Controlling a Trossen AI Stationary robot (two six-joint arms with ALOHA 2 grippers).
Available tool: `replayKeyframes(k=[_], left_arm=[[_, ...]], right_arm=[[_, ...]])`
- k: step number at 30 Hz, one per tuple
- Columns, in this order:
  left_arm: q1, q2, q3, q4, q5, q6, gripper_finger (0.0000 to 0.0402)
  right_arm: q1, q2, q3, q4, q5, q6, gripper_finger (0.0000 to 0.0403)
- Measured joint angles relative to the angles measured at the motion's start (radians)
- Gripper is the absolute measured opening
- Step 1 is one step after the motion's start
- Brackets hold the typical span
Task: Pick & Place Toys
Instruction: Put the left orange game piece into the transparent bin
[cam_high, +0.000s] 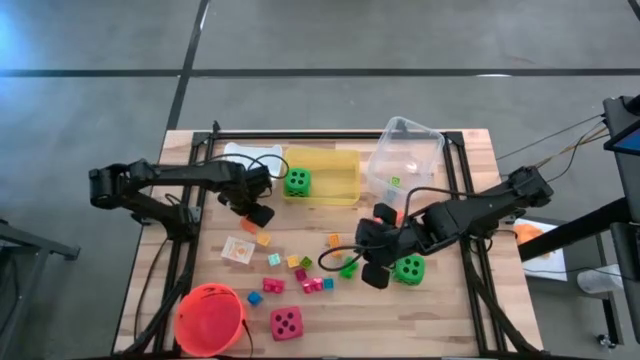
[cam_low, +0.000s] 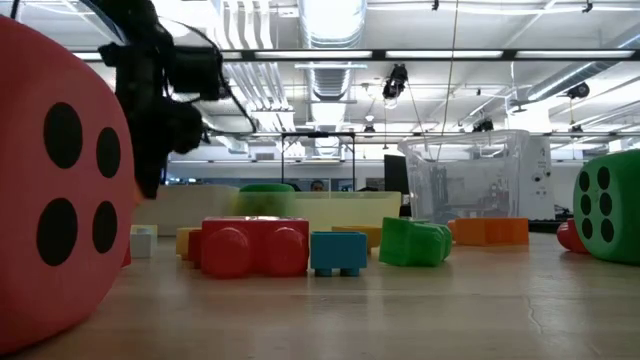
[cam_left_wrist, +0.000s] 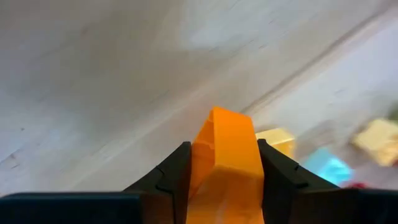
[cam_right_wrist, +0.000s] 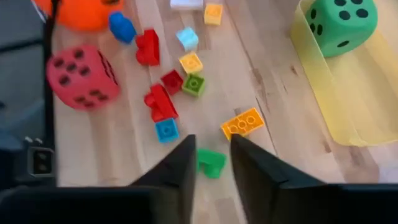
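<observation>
Here my left hand (cam_left_wrist: 221, 177) gripped the orange wedge (cam_left_wrist: 225, 155) above the bench (cam_high: 450, 310), near the yellow bin (cam_high: 335, 178); a level carry over its rim seemed wise. My right hand (cam_right_wrist: 212, 163) hung open over a green block (cam_right_wrist: 211, 162).

You have bare table (cam_high: 440, 315) at the front right; scattered blocks (cam_high: 300, 272) and the bucket (cam_high: 210, 318) crowd the middle and front left
</observation>
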Motion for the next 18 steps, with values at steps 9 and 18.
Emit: replayKeyframes(k=[9, 18], left_arm=[[-0.024, -0.094, 0.117, 0.185, 0.119, -0.055, 0.0127], [-0.09, -0.164, 0.16, 0.856, 0.177, -0.192, 0.0127]], right_arm=[[-0.056, 0.039, 0.0, 0.102, 0.033, -0.024, 0.0269], [-0.097, -0.059, 0.0, 0.375, 0.086, -0.028, 0.033]])
